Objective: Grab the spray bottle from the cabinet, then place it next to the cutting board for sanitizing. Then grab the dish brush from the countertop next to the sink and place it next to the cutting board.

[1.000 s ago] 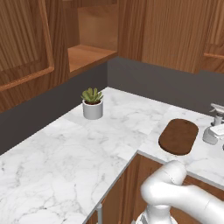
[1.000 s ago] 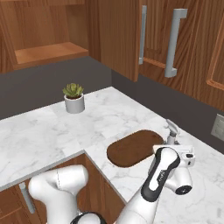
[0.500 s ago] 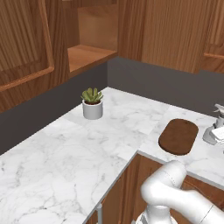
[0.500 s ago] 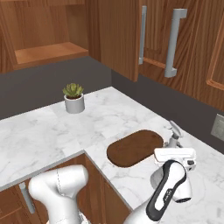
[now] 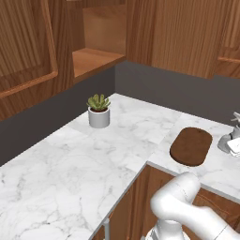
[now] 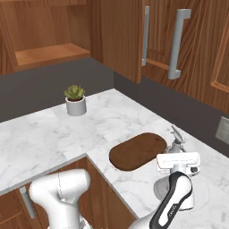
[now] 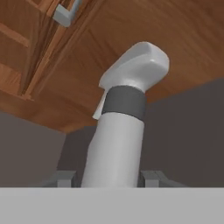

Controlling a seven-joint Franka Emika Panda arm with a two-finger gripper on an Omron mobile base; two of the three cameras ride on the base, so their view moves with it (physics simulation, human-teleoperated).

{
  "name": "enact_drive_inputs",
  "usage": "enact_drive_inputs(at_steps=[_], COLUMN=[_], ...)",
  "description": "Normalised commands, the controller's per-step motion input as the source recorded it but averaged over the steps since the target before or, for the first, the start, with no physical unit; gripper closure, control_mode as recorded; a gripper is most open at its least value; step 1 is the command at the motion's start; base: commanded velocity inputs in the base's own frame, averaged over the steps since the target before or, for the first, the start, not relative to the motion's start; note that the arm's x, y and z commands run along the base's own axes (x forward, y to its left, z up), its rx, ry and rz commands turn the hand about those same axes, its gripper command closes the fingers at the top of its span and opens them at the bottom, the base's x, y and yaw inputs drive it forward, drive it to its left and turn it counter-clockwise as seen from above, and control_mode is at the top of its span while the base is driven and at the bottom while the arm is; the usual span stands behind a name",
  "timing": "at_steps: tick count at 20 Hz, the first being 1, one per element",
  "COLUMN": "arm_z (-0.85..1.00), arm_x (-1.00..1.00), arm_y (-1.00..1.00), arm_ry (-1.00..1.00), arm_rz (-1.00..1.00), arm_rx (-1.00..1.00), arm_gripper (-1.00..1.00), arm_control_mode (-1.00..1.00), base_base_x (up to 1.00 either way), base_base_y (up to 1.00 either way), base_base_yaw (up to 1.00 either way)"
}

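Note:
My gripper (image 7: 109, 177) is shut on the spray bottle (image 7: 124, 118), whose pale body and grey-white trigger head rise close up between my dark fingertips (image 7: 65, 177). In the right base view the bottle's head (image 6: 176, 135) pokes up behind my gripper (image 6: 178, 156), just right of the dark-brown oval cutting board (image 6: 138, 151). From the left base view the spray bottle (image 5: 234, 133) sits at the right edge, beyond the cutting board (image 5: 191, 146). The cabinet (image 5: 96, 58) stands open with a bare shelf. The dish brush and the sink are out of view.
A small plant in a white pot (image 5: 99, 116) stands on the marble countertop (image 5: 93, 159) near the back wall. Closed wall cabinets with long grey handles (image 6: 176, 44) hang above the board. The counter's front edge turns a corner left of the board.
My gripper with the spray bottle has drifted slightly right beside the cutting board, and my forearm has swung lower. Nothing else moved.

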Motion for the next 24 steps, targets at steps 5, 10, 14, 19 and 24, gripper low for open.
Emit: enact_drive_inputs(at_steps=[5, 10, 14, 19, 24], arm_z=[-0.36, -0.21, -0.24, -0.24, -0.17], arm_x=[0.01, 0.11, 0.20, 0.03, -0.02], arm_y=[0.13, 0.00, 0.00, 0.00, 0.00], arm_ry=[-0.07, 0.10, 0.19, 0.04, -0.08], arm_rz=[0.00, 0.00, 0.00, 0.00, 0.00], arm_rx=[-0.08, 0.00, 0.00, 0.00, -0.01], arm_gripper=[1.00, 1.00, 1.00, 1.00, -1.00], arm_control_mode=[-1.00, -1.00, -1.00, -1.00, -1.00], base_base_x=[0.00, 0.00, 0.00, 0.00, 0.00], base_base_y=[0.00, 0.00, 0.00, 0.00, 0.00], base_base_yaw=[0.00, 0.00, 0.00, 0.00, 0.00])
